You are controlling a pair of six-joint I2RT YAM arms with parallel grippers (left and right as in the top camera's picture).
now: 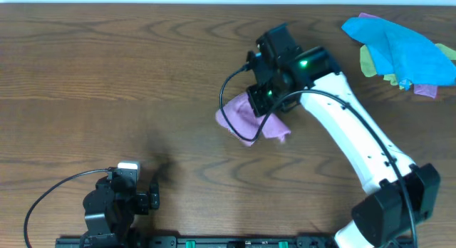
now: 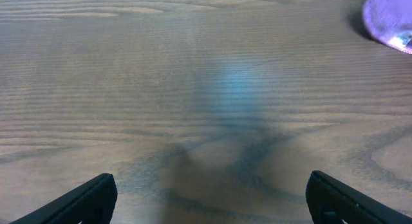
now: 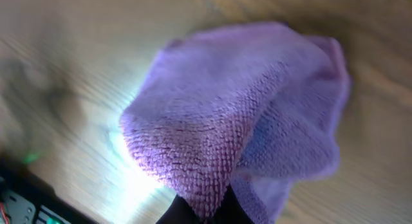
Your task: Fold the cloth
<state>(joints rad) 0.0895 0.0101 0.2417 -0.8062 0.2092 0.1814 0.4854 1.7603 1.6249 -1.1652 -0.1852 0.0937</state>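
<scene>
The lilac microfiber cloth (image 1: 246, 114) hangs bunched and crumpled above the middle of the wooden table, partly under my right arm. In the right wrist view the cloth (image 3: 244, 114) hangs in folds from my right gripper (image 3: 209, 211), which is shut on a corner of it. A bit of the cloth shows at the top right of the left wrist view (image 2: 386, 21). My left gripper (image 1: 146, 198) rests at the front left, far from the cloth, open and empty (image 2: 212, 198).
A pile of other cloths, bright blue (image 1: 402, 48) over yellow-green and purple ones, lies at the far right back corner. A black cable (image 1: 228, 109) loops beside the lilac cloth. The right arm's white link (image 1: 356, 148) crosses the right side.
</scene>
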